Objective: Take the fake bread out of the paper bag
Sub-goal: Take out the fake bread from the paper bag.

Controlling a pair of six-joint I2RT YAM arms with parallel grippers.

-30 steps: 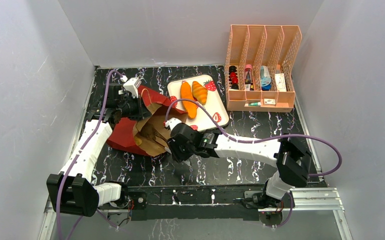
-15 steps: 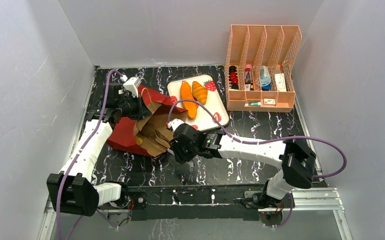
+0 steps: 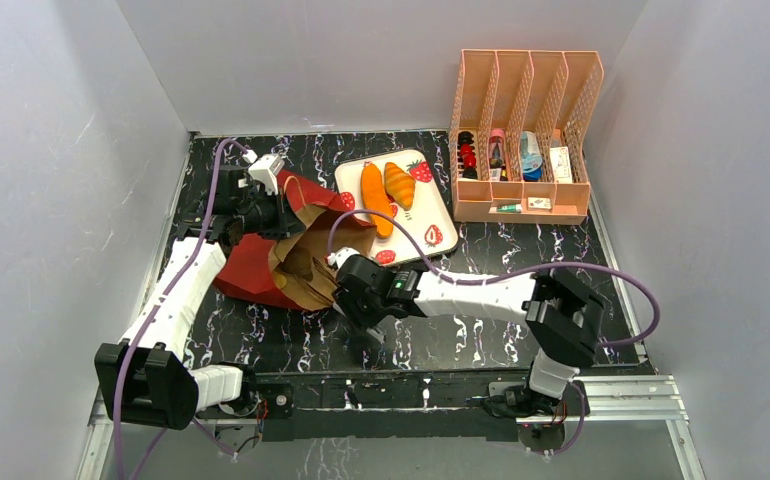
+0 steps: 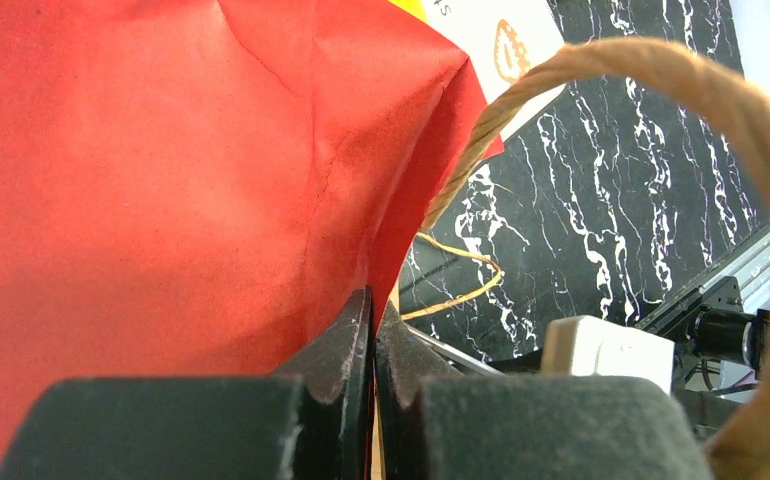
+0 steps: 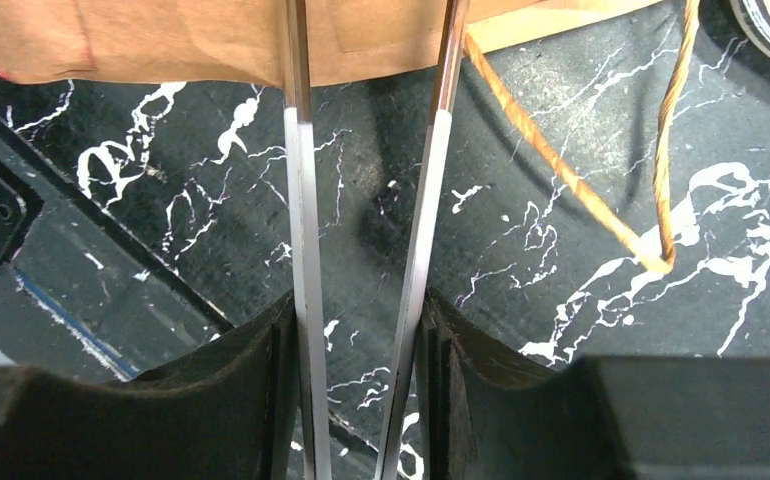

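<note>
The paper bag [image 3: 251, 268], red with a brown inside, lies on its side at the left with its mouth facing right. My left gripper [image 3: 261, 207] is shut on the bag's red upper edge [image 4: 161, 180], its jaws [image 4: 372, 300] pinched on the paper beside a twine handle [image 4: 721, 90]. My right gripper [image 3: 349, 290] is at the bag mouth, shut on metal tongs [image 5: 298, 200] whose two arms reach over the brown paper rim [image 5: 181, 40]. Two pieces of fake bread, an orange baguette [image 3: 376, 200] and a croissant [image 3: 399, 184], lie on the strawberry-print tray [image 3: 433, 218]. The bag's inside is dark.
A peach slotted organizer [image 3: 526, 135] with small items stands at the back right. White walls enclose the black marbled table [image 3: 501, 250]. A loose twine handle [image 5: 571, 185] lies on the table next to the tongs.
My right gripper with the tongs has moved slightly down at the bag mouth, and its elbow has swung left. The left arm and the bag have stayed put.
</note>
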